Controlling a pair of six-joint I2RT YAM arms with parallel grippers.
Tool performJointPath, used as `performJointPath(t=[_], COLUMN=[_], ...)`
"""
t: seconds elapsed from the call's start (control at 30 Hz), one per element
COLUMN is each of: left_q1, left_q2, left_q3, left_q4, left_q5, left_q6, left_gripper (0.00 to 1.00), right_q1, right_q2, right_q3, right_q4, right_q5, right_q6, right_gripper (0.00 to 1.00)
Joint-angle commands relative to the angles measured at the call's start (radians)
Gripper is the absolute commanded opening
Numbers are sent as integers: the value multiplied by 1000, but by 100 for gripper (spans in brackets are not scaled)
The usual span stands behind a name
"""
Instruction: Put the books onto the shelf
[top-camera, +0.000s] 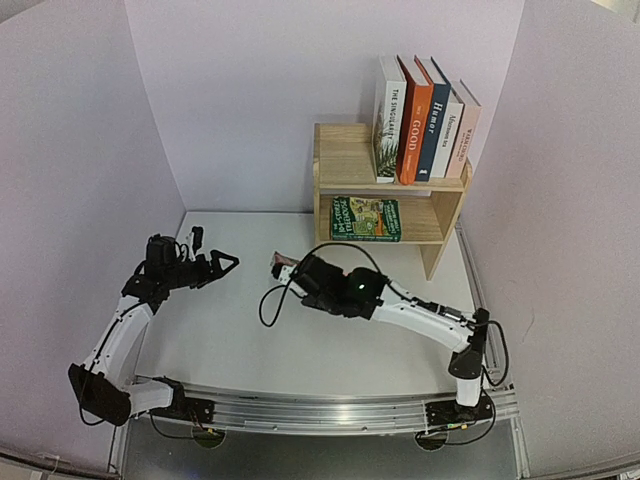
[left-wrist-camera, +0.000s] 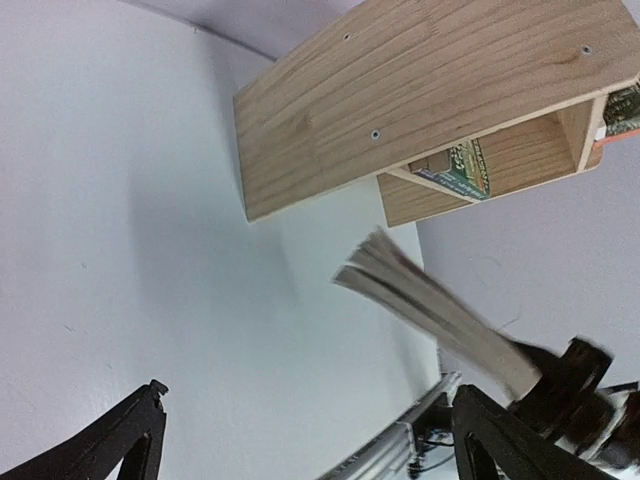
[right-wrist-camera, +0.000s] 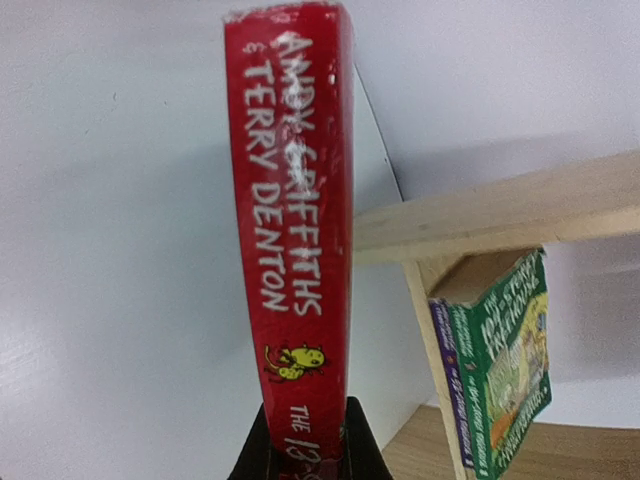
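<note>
The right gripper (right-wrist-camera: 303, 445) was clamped on the red book (right-wrist-camera: 295, 200) over the centre of the counter (top-camera: 230, 340). The left gripper (left-wrist-camera: 310, 400) stood open and empty near the left edge. The shelf (top-camera: 345, 150) occupied the far right corner.

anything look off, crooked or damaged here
Two things. The red book held in the right gripper has white scuffing at the top of its spine. On the lower tier of the shelf, the green paperback lies flat, cover up, unlike the upright books on top.
</note>
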Motion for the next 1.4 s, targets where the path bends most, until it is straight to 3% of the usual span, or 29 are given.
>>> performJointPath(t=[0.0,0.1,0.27,0.4,0.53,0.67,0.77,1.1,1.37], left_q1=[3,3,3,3,3,3,3,3,3], left_q2=[-80,-94,-89,-83,-76,-77,-86,-113,-138], left_q3=[57,39,26,32,33,21,12,13,-14], left_q4=[-67,-63,-45,-47,-51,-36,-33,-61,-66], left_q5=[-133,-139,-118,-114,-114,-106,-101,-121,-126], left_q6=[244,265,265,271,270,256,253,273,274], left_gripper=[100,100,100,100,100,100,99,99,99], right_q1=[-51,-71,-90,-104,-165,-247,-292,-396,-430], right_q2=[-101,-108,-192,-274,-336,-348,-321,-153,-161], right_q3=[209,293,352,223,28,-76,-110,-157,-261], right_q4=[-456,-618,-570,-436,-124,176,303,431,430], right_q5=[-81,29,134,239,335,273,210,69,-8], right_q6=[36,-17,-112,-261,-545,-750,-822,-827,-810], right_gripper=[0,0,0,0,0,0,0,0,0])
